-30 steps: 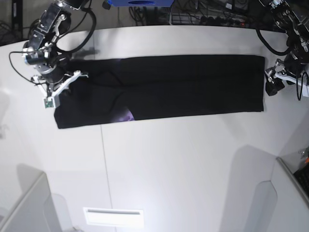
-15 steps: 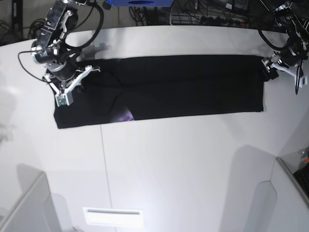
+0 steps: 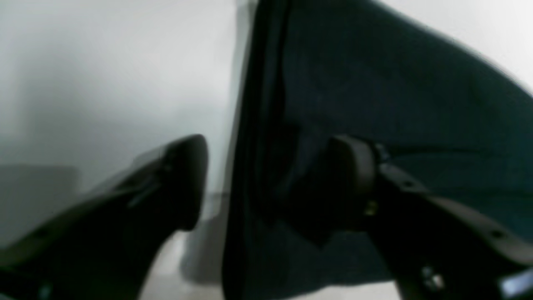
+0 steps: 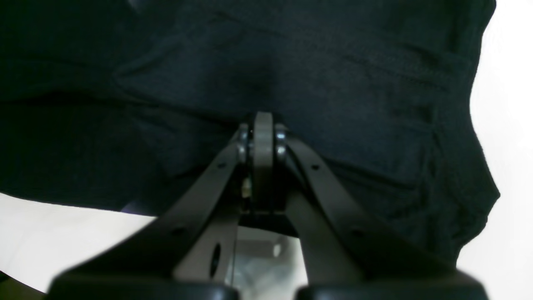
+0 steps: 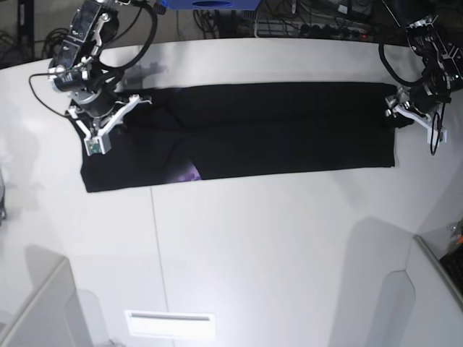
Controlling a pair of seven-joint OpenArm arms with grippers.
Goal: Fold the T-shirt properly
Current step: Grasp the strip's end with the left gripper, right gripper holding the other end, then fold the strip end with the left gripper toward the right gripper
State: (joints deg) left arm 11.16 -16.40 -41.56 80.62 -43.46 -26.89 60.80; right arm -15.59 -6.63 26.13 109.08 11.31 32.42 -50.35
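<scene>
Here, in the left wrist view, you see one T-shirt as a blurred dark sheet with its edge running top to bottom through the middle of the picture. The left gripper stands open across that edge: one finger sits over the pale table beside the cloth, the other lies over the black fabric. Whether either finger touches the cloth is too blurred to say.

In the right wrist view, one right gripper is closed, its two jaws meeting in a narrow tip held above the T-shirt. Wrinkles show beneath that tip, but you have no cloth pinched there. White table shows past the shirt's hem.

In the base view, you have one T-shirt lying as a long black band across the far part of the table. A small purple patch peeks out at the shirt's near edge. Two arms flank it: the right gripper hangs over the shirt's end on the picture's left, the left gripper at the opposite end.
</scene>
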